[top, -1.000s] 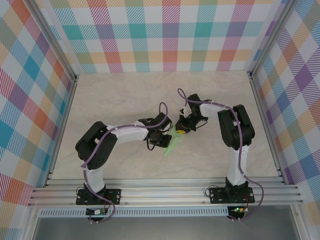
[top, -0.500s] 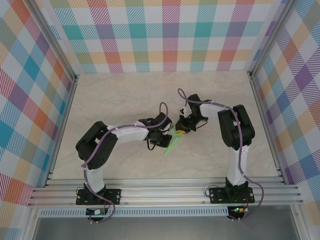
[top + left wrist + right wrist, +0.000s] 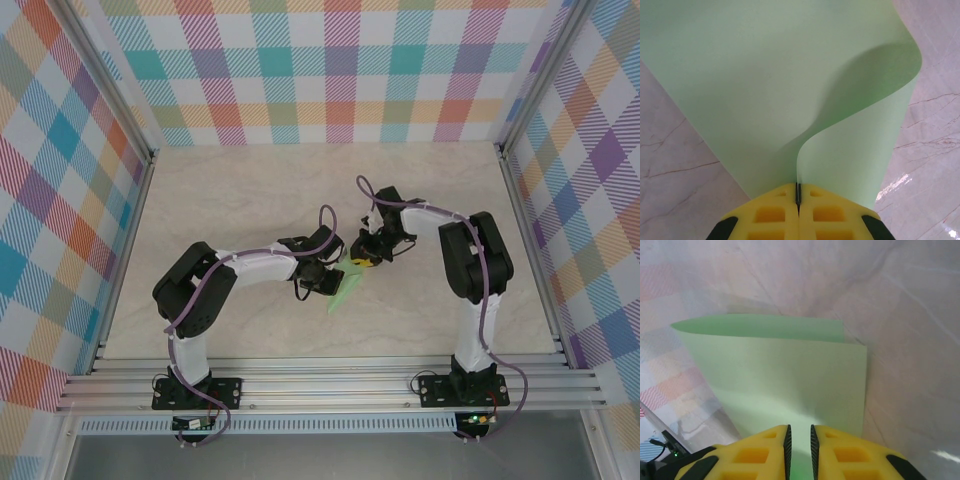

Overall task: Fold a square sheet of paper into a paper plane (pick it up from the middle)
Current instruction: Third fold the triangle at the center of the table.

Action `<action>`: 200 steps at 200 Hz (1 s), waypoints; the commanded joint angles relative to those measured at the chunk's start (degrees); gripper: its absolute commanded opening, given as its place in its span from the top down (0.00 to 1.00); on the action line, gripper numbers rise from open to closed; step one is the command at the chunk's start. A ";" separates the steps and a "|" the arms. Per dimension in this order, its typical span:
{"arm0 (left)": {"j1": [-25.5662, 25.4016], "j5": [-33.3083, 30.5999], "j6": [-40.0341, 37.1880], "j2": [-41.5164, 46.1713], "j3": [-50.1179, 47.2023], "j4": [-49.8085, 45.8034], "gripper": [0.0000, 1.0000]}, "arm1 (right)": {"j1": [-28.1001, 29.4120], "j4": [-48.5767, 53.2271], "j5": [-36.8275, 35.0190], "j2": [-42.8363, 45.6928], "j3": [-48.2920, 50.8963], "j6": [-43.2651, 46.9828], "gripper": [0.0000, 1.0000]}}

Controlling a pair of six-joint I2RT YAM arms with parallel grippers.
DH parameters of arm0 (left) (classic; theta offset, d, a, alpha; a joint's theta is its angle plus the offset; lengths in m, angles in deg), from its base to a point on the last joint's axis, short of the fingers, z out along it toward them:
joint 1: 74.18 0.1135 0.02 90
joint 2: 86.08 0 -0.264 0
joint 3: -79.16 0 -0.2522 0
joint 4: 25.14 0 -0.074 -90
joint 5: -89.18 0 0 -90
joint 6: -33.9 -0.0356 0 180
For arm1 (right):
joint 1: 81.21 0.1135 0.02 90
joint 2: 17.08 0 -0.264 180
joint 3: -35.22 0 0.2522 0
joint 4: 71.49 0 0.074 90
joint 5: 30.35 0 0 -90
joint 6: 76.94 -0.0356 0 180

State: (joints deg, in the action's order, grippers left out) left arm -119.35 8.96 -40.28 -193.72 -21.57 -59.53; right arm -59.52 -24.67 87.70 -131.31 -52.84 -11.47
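L tool (image 3: 798, 192): yellow jaws shut tight on the square sheet of paper (image 3: 780, 75), pinching a curled fold near its lower edge. The sheet's right edge hangs free over the counter (image 3: 935, 150). In top view the sheet sits mid-counter between both tools, w/ the walls (image 3: 90, 200) well apart all round. R tool (image 3: 799, 432): jaws a narrow slit apart, green sheet showing in the slit. Prob. no real pinch, hard to tell. Sheet's far corners are free.
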 commanded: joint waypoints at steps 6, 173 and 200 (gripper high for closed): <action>0.50 -0.32 0.48 -1.53 -2.28 0.73 1.00 | -1.67 0.46 -5.94 9.38 1.88 -3.41 0.80; 0.44 1.21 0.24 -1.54 -2.67 0.72 1.00 | 18.75 -50.38 -3.12 32.48 46.80 -31.04 1.00; 0.50 1.33 0.24 -1.49 -2.89 0.93 1.00 | 20.46 -54.07 -2.74 29.24 46.07 -32.60 1.00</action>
State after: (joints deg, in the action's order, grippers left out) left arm -119.22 9.81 -40.28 -193.59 -22.20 -58.56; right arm -40.37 -73.24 85.60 -99.55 -5.54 -41.64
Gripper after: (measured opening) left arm 0.040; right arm 0.041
